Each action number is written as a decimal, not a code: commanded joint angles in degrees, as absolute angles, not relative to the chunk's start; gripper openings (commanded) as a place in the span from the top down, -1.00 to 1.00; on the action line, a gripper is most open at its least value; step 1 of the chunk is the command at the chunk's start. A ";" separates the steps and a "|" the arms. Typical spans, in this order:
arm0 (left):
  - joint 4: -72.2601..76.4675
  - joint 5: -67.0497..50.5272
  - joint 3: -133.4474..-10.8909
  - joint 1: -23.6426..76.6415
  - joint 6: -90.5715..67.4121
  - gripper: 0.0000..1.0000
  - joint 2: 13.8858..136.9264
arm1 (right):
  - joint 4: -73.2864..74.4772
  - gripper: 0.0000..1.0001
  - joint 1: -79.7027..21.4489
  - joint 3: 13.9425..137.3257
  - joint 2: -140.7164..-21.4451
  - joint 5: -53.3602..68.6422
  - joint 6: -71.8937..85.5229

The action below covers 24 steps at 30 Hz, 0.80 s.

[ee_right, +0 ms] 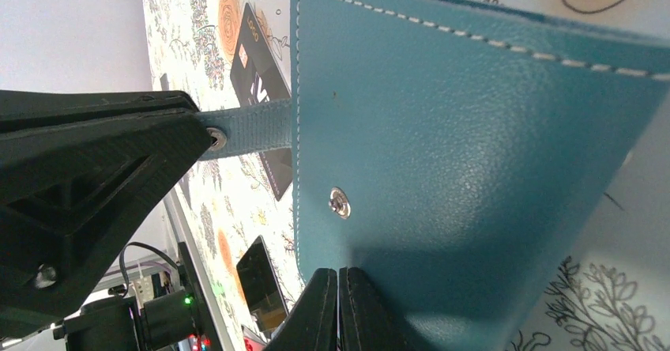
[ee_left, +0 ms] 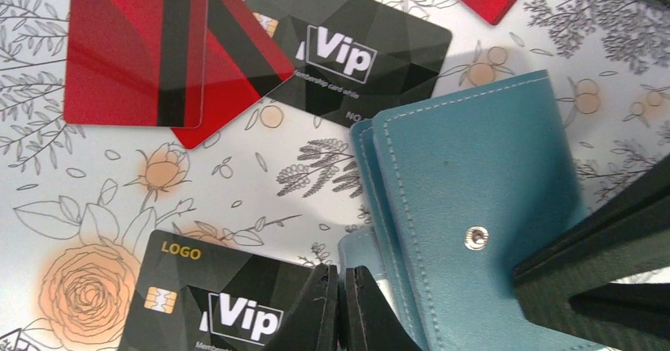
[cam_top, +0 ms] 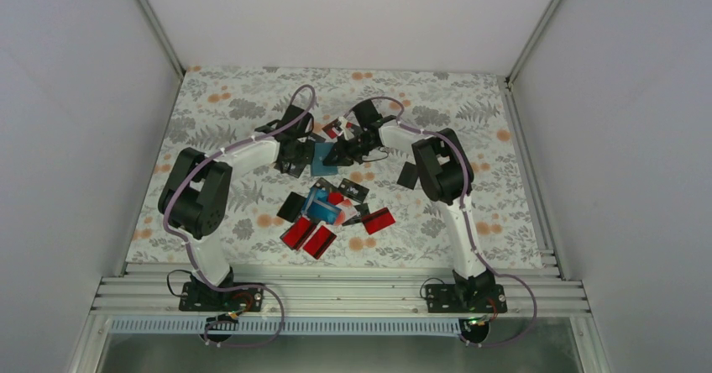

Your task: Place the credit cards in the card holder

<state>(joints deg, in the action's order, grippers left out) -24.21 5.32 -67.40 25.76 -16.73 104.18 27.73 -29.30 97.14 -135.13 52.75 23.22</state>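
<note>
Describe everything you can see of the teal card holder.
The teal leather-look card holder is squarish and soft, with pale edge stitching, a metal snap stud on its face and an unfastened strap pulled sideways. It is mid-table over the floral cloth; the left pincer pinches the strap, the right pincer its edge.

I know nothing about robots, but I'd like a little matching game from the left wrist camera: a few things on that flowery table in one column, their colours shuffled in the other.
Things
1. card holder
2. snap stud on the holder
3. Vip card
4. striped card at top left

Colours
A. black with white lettering
B. glossy red
C. muted teal-blue
D. silvery metal

Pairs: 1-C, 2-D, 3-A, 4-B
</note>
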 commanded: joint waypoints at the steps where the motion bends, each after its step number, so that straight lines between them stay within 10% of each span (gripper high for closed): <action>1: -24.69 2.09 -69.87 25.49 -16.95 0.95 103.17 | 29.53 0.91 -29.89 98.52 -137.65 52.34 22.49; 24: -28.25 -1.78 -78.47 28.50 -18.57 0.95 112.39 | 29.53 0.91 -29.88 98.79 -137.51 52.97 22.76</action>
